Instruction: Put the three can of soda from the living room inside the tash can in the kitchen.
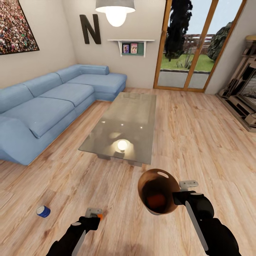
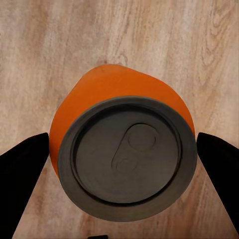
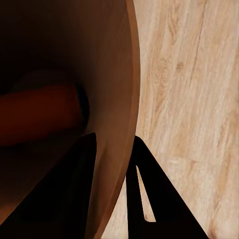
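An orange can of soda (image 2: 124,149) stands end-up between my left gripper's (image 2: 123,164) fingers (image 2: 22,174), which press on both its sides above the wood floor; in the head view its orange edge (image 1: 100,216) peeks out beside the left gripper (image 1: 94,213). My right gripper (image 1: 182,195) is shut on the rim of the tash can (image 1: 159,185), held tilted with its copper-brown inside facing me. A second orange can (image 1: 156,201) lies inside it, also seen as can (image 3: 40,114). The right gripper (image 3: 115,174) pinches the bin wall (image 3: 122,99). A dark blue can (image 1: 43,211) lies on the floor at the left.
A low glass table (image 1: 124,124) stands ahead, a long blue corner sofa (image 1: 53,103) to its left. Wood-framed glass doors (image 1: 192,46) are at the back and a fireplace (image 1: 245,96) at the right. Open plank floor (image 1: 199,142) lies right of the table.
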{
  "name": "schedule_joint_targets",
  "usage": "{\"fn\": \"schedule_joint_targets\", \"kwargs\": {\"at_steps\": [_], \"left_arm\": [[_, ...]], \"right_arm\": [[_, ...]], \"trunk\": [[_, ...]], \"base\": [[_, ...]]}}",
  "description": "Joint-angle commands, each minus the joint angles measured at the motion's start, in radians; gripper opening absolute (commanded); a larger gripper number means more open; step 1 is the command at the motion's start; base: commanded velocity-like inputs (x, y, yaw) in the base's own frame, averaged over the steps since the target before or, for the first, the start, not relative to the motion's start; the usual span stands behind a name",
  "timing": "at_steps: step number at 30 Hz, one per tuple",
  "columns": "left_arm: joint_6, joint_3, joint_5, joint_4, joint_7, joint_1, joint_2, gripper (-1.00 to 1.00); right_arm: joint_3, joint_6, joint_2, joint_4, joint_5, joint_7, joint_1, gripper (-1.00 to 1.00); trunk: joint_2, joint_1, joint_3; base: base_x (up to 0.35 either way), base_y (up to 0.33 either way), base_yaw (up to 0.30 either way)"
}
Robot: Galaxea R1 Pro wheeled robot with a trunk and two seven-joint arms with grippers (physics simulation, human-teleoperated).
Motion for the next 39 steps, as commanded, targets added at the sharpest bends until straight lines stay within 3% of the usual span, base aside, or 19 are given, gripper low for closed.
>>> {"fn": "schedule_joint_targets", "kwargs": {"at_steps": [1,39], "left_arm": [[0.0,0.0,0.0,0.0,0.0,0.0,0.0,-1.0],[0.0,0.0,-0.001,-0.001,0.0,0.0,-0.001,-1.0]], "right_arm": [[0.0,0.0,0.0,0.0,-0.007,0.001,0.0,-1.0],[0.001,0.0,0.001,0.0,-0.007,0.001,0.0,-1.0]], "trunk": [[0.007,-0.004,0.004],[0.273,-0.15,0.172]], "base": [[0.0,0.0,0.0],[0.0,0.0,0.0]]}}
